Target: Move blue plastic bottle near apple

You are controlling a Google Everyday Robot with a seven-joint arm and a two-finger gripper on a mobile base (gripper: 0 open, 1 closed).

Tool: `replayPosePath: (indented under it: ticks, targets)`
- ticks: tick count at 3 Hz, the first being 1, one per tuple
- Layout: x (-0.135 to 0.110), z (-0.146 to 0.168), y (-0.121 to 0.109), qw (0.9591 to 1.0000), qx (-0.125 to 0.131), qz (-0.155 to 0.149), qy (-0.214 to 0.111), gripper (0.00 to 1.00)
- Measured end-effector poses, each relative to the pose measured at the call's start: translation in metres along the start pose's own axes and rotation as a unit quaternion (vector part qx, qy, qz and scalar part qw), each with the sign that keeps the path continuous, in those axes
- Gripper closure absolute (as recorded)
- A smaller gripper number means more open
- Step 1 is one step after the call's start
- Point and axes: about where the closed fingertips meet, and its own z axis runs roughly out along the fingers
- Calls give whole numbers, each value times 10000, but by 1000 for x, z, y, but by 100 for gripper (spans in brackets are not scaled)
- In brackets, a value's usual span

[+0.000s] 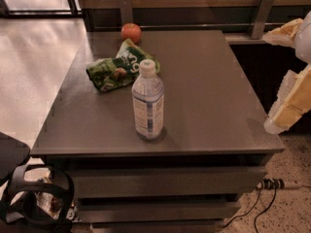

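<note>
The blue plastic bottle (147, 103) is clear with a white cap and a white-and-blue label. It stands upright near the front middle of the grey table (214, 86). The apple (130, 32) is small and red-orange and sits at the table's far edge, left of centre, well behind the bottle. My gripper (268, 81) is at the right edge of the view, beside the table's right side and far from the bottle. It is open and empty, with its pale yellow fingers (291, 103) spread apart.
A green snack bag (119, 67) with white lettering lies between the bottle and the apple. A wooden wall with metal brackets (261, 13) runs behind the table. Drawers sit below the tabletop. Cables and a power strip (272, 183) lie on the floor at right.
</note>
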Motion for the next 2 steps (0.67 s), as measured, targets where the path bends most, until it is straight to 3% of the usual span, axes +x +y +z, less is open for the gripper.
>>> replayPosePath:
  ticks: [1,2]
  targets:
    - [-19,19,6,9940,-289,105,-1047,0]
    - [-42,39,9,9781,-471,171,-2019,0]
